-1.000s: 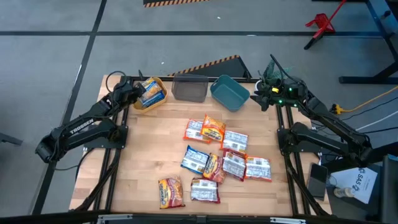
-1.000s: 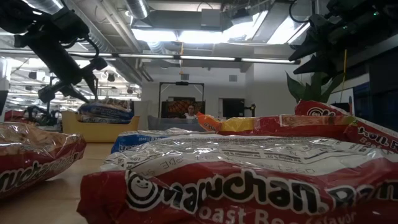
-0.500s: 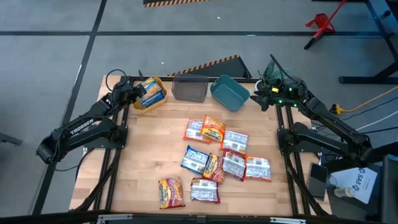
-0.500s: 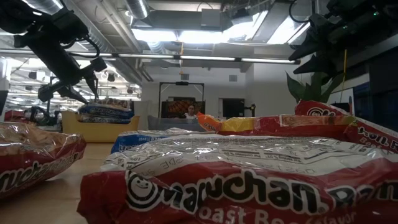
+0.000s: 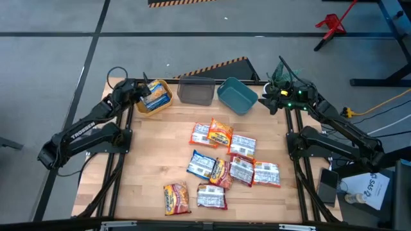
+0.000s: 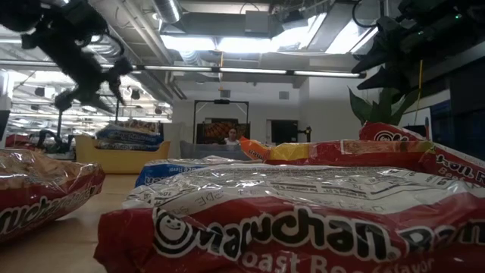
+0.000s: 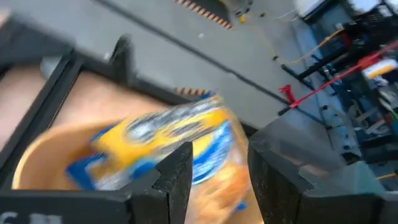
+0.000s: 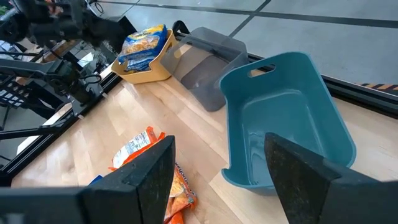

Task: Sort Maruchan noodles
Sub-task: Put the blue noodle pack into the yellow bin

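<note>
left gripper is seen upper left of the high view beside the yellow bin holding blue-yellow noodle packets, fingers apart and empty; right gripper is parked upper right, fingers apart; remaining maruchan noodles are scattered mid-worktop.

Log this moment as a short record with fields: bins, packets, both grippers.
yellow plastic bin: far left of the bin row, holds blue-and-yellow ramen packets
grey plastic bin: middle, nothing seen inside
teal plastic bin: right, tilted, empty
loose ramen packets: about ten, spread over the wooden table, some overlapping
left gripper: open, beside the yellow bin, holding nothing
right gripper: open, empty, next to the teal bin
</note>
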